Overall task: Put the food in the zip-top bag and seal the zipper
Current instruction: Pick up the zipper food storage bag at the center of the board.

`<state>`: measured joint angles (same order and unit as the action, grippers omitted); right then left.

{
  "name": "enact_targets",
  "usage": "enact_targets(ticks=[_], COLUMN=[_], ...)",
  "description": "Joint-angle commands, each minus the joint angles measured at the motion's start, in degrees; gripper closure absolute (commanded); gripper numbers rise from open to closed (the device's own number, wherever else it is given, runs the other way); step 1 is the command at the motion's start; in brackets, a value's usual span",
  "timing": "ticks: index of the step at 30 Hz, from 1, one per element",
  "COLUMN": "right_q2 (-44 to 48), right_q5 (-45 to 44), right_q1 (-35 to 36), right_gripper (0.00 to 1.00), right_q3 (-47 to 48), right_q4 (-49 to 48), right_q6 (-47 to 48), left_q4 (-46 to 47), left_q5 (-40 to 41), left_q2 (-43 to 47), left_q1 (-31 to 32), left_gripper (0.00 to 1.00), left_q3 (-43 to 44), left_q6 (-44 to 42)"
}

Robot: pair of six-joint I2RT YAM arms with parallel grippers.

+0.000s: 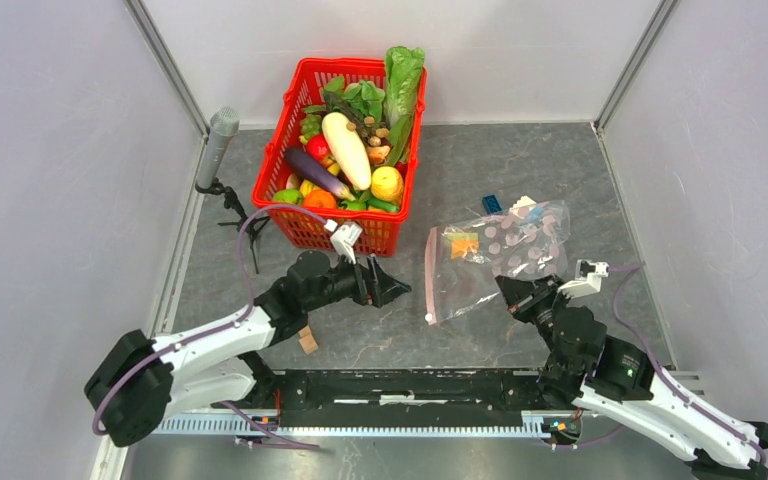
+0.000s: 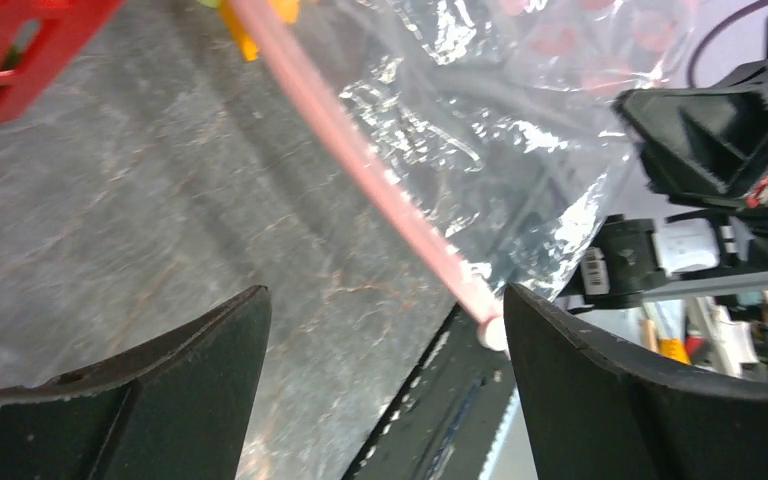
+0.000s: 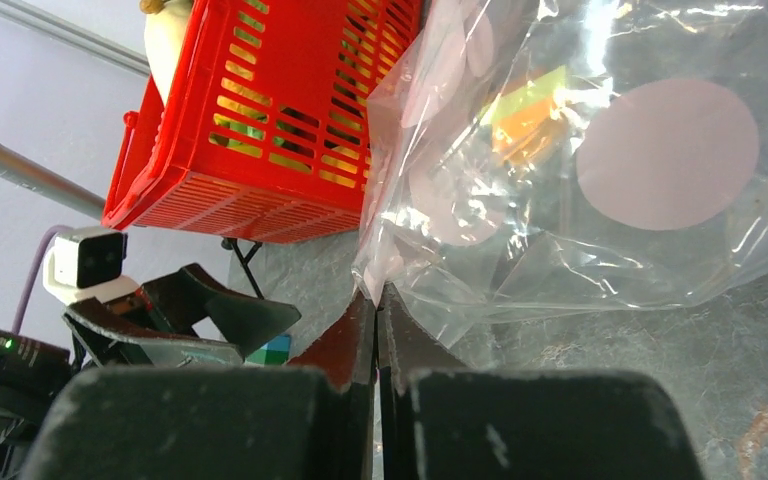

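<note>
Pinching the zip-top bag (image 1: pixel 505 255) at its lower edge, right pincer (image 1: pixel 510 287) is clamped on plastic. Bag lies centre-right on table (image 1: pixel 460 170). Zipper (image 1: pixel 427 275) runs top-to-bottom along its left side, just right of the left pincer (image 1: pixel 398 289): fingers spread, arm low, pointing rightward, nearer. Food (image 1: pixel 345 150) sits in basket (image 1: pixel 305 225), upper centre.

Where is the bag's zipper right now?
Top view: the zipper runs along the zip-top bag's left edge, just right of the red basket's near corner and of the open left gripper.
</note>
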<state>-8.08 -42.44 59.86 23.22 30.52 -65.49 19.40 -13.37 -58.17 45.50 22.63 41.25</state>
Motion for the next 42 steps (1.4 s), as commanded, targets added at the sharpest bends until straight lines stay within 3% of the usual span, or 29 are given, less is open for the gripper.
enact_targets(ticks=[1, 9, 14, 18, 22, 28, 34, 42], right_q2=[-0.28, 0.23, 0.73, 2.44, 3.78, 4.71, 4.13, 4.12], right_q5=[1.79, 5.73, 6.20, 5.23, 4.83, 5.16, 6.81, 8.13], right_q1=[0.00, 0.00, 0.00, 0.00, 0.00, 0.00, -0.01, 0.00], right_gripper=[1.00, 1.00, 1.00, 1.00, 1.00, 1.00, 1.00, 1.00], right_q3=[-1.03, -5.08, -5.54, -5.57, -5.44, -6.06, -6.84, -8.85], right_q4=[-3.71, -9.61, -10.60, -10.08, -8.91, -10.09, -12.09, -14.07], right_q6=[1.05, 0.15, 0.00, -0.37, -0.61, -0.54, -0.45, -0.85], left_q4=[14.47, 28.32, 30.38, 27.39, 15.36, 12.82, 22.84, 31.39], left_q5=[-6.48, -7.20, -7.29, -4.21, 0.77, 2.78, -1.46, -6.08], left_q2=[-5.75, -15.68, -17.76, -15.27, -10.24, -9.38, -13.34, -17.05], left_q1=[0.21, 1.03, 2.36, 2.38, 2.40, 2.41, 2.49, 2.62], left_gripper=[0.08, 0.09, 0.12, 0.12, 0.08, 0.07, 0.10, 0.25], left_q3=[2.42, -0.54, 0.13, -1.06, 0.03, 0.24, 0.28, 1.29], left_q6=[8.36, 14.93, 15.08, 13.91, 9.39, 9.42, 12.32, 15.17])
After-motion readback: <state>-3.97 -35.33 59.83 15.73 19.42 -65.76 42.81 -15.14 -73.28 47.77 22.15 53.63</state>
